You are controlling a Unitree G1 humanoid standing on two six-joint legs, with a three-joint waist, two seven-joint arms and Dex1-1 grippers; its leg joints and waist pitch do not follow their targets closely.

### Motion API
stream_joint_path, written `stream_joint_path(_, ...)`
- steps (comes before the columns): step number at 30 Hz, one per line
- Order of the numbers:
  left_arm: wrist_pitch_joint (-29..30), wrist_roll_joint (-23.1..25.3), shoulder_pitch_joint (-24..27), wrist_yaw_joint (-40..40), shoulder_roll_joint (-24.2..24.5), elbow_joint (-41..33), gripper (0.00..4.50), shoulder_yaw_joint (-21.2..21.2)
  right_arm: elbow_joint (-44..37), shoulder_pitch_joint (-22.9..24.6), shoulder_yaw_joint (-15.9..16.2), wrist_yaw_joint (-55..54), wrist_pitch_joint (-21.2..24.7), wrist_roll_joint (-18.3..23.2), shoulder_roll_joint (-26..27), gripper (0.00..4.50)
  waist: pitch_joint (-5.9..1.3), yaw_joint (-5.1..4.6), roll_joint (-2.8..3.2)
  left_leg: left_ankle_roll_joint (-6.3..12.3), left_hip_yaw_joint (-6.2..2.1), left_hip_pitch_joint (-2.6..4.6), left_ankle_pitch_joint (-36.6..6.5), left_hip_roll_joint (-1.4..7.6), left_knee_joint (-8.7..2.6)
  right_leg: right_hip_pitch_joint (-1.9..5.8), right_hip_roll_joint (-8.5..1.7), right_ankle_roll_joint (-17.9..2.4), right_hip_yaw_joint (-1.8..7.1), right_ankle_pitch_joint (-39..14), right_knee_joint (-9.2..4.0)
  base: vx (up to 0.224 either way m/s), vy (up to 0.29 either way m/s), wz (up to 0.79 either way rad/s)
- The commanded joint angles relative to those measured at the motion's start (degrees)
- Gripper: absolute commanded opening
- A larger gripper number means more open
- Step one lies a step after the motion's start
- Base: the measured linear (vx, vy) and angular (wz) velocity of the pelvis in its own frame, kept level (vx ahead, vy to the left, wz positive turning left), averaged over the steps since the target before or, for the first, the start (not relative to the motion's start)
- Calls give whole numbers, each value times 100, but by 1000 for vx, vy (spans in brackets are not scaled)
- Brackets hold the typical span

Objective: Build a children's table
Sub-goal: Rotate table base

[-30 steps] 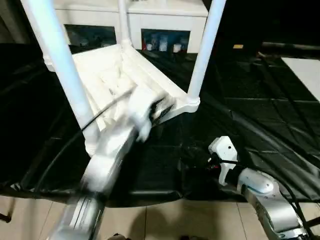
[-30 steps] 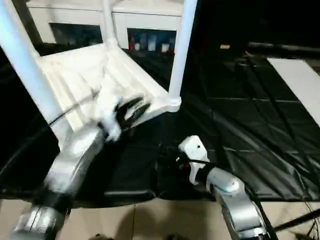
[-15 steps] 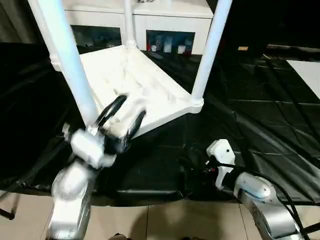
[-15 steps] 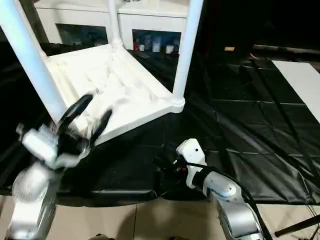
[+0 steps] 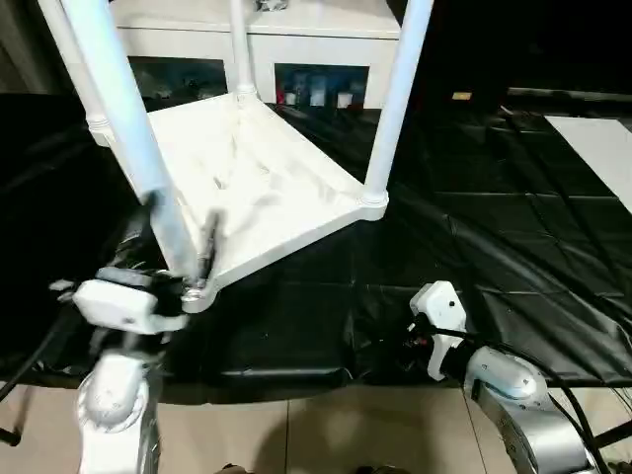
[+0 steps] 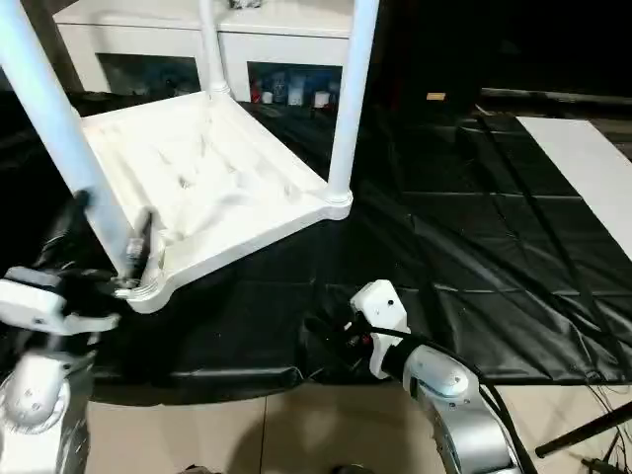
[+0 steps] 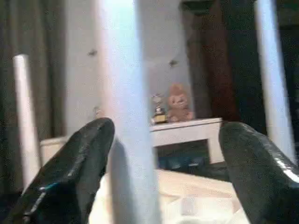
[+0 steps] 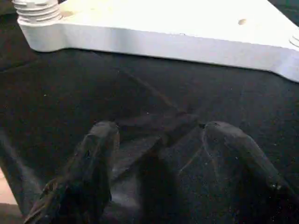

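Upside-down kids' table, left gripper parked round the near leg

The tabletop (image 5: 267, 197) lay ribbed side up on the black sheet (image 5: 513, 247), upper left of the frame, with legs standing up from its corners. The left gripper (image 5: 170, 237) sat at the lower left with its black fingers (image 7: 74, 168) spread wide on either side of the nearest leg (image 5: 128, 128), so not clamped on it as far as I could tell. A second earlier that arm was a blur over the middle of the tabletop; it had since swung back to this corner and opened up. The right gripper (image 8: 161, 154) hung low at the lower right, jaws apart, holding nothing, just off the tabletop's edge and well apart from the other one.
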Motion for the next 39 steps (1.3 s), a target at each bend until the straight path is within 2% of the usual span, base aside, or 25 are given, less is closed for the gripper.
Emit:
stream_joint_path(1,112,-86,-6,178,-24,-4,424,77,-104,-31,-15,-3,-8,44,-42,317,-236,-57,27,-58,-148,155,-3123,149,-491,81,-185,38,42,-4062,-675,0,0,0)
stream_joint_path(4,237,-112,-148,178,-48,36,442,116,-109,-46,-14,9,3,44,-43,317,-211,-87,11,-81,-172,167,-3348,171,-533,114,-177,32,-15,-4013,-706,0,0,0)
stream_joint_path(7,523,-319,-573,19,69,247,446,122,-89,-85,1,36,15,50,-40,317,-164,-145,93,-160,-227,284,-3989,216,-616,162,-145,-16,-181,-3799,-784,0,0,0)
stream_joint_path(8,760,-576,-703,-188,141,345,446,44,-74,-102,10,47,16,48,-38,317,-125,-186,113,-194,-268,250,-4365,277,-745,282,-89,-43,-267,-3508,-712,0,0,0)
stream_joint_path(9,990,-630,-912,-376,293,594,446,-30,-50,-138,34,65,16,37,-34,317,-71,-135,173,-290,-273,35,-4849,440,-1073,543,-37,-226,-239,-2781,-220,-91,13,-1)
stream_joint_path(10,1281,-856,-1044,-621,372,748,446,-108,-36,-156,42,72,16,33,-31,317,-15,-27,205,-336,-205,-234,-5267,551,-1388,763,14,-315,-221,-2275,430,-91,13,-1)
stream_joint_path(11,1802,-1094,-1197,-1001,493,968,446,-250,-26,-169,46,78,13,26,-33,317,-47,367,90,-108,117,-457,-5121,508,-1386,815,46,-250,8,-1687,958,-108,-33,10)
stream_joint_path(12,1865,-873,-1311,-970,574,1167,446,-267,-14,-183,48,79,15,24,-29,317,-183,349,-276,-207,190,329,-3626,223,-512,32,-154,304,511,-4415,250,23,-142,23)
stream_joint_path(13,2036,-844,-1423,-991,603,1338,446,-252,-4,-197,53,78,14,18,-26,317,-124,300,-298,-186,69,775,-2553,-7,448,-649,-536,304,594,-6259,-683,23,-142,23)
stream_joint_path(14,2339,-873,-1581,-1055,631,1565,446,-232,11,-218,59,81,11,9,-27,317,-160,307,-249,134,-320,153,-606,-114,487,22,-807,70,1009,-6565,-653,58,-115,-2)
stream_joint_path(15,2520,-926,-1657,-1107,637,1667,446,-223,18,-228,62,84,9,4,-28,317,-218,393,-187,50,-353,44,-441,-48,264,210,-737,11,911,-5930,-465,0,0,0)
stream_joint_path(16,2533,-819,-1767,-1111,683,1806,446,-244,26,-242,66,86,10,0,-28,317,-269,434,-175,-118,-328,36,-468,63,-63,281,-524,-109,706,-4935,-262,0,0,0)
stream_joint_path(17,2641,-569,-2047,-1126,811,2138,446,-331,47,-277,70,90,13,-7,-27,317,-249,362,-68,-226,-187,296,-1722,140,-334,21,-34,-529,496,-2542,-59,-12,-21,23)
stream_joint_path(18,2781,-547,-2150,-1161,854,2246,446,-375,55,-292,69,91,15,-9,-25,317,-307,368,15,-247,-183,327,-1958,153,-365,70,-51,-687,487,-2246,-16,-70,-36,27)
stream_joint_path(19,2932,-586,-2314,-1309,890,2360,446,-465,67,-312,62,93,12,-11,-29,317,-305,336,41,-234,-165,272,-1994,171,-414,134,-77,-911,491,-1727,-26,-70,-36,27)
stream_joint_path(20,2936,-587,-2319,-1314,891,2363,446,-468,68,-313,61,93,12,-11,-29,317,-279,324,49,-247,-191,225,-2053,188,-464,184,-101,-950,475,-1758,-39,0,0,0)
stream_joint_path(21,3199,-746,-2483,-1578,920,2399,446,-631,84,-333,45,91,7,-13,-36,317,-271,292,3,-296,-207,140,-2145,187,-501,259,-133,-934,472,-1896,-50,0,0,0)
stream_joint_path(24,3468,-656,-2904,-1954,880,2500,446,-1053,129,-379,20,57,2,-16,-55,317,-263,295,-21,-295,-174,144,-2130,163,-496,234,-177,-878,526,-2124,-122,0,0,0)
stream_joint_path(27,3572,-441,-3352,-2187,676,2774,446,-1380,194,-444,15,25,22,-32,-61,317,-299,330,-67,-188,-125,153,-1714,158,-455,235,-190,-880,560,-1856,-123,0,0,0)
stream_joint_path(28,3610,-377,-3561,-2272,539,2953,446,-1501,258,-486,28,-73,72,-128,-65,317,-302,323,-87,-158,-132,100,-1475,161,-459,291,-204,-929,555,-1602,-97,0,0,0)
stream_joint_path(31,3640,-148,-4087,-2414,32,3489,446,-1927,305,-523,22,-146,78,-177,-47,317,-341,335,-99,-75,-102,95,-1167,148,-408,319,-196,-1035,551,-1063,-59,0,0,0)
stream_joint_path(32,3643,-70,-4197,-2474,-89,3621,446,-2075,306,-530,15,-155,74,-171,-37,317,-382,368,-43,-11,-101,119,-911,147,-369,322,-198,-1098,544,-653,-21,0,0,0)
stream_joint_path(33,3643,-70,-4197,-2474,-89,3621,446,-2075,306,-530,15,-155,74,-171,-37,317,-400,361,-86,93,-105,70,-598,148,-350,372,-194,-1179,529,-111,30,0,0,0)
stream_joint_path(35,3454,222,-4532,-2290,-617,4207,446,-2429,295,-526,8,-212,87,-166,-3,317,-413,357,-79,238,-95,58,-345,131,-319,395,-182,-1274,512,417,55,0,0,0)
stream_joint_path(39,3261,361,-4800,-1747,-1098,4822,446,-2404,320,-520,25,-274,84,-192,31,317,-427,369,-85,449,-97,50,-230,149,-301,445,-205,-1505,499,835,81,0,0,0)
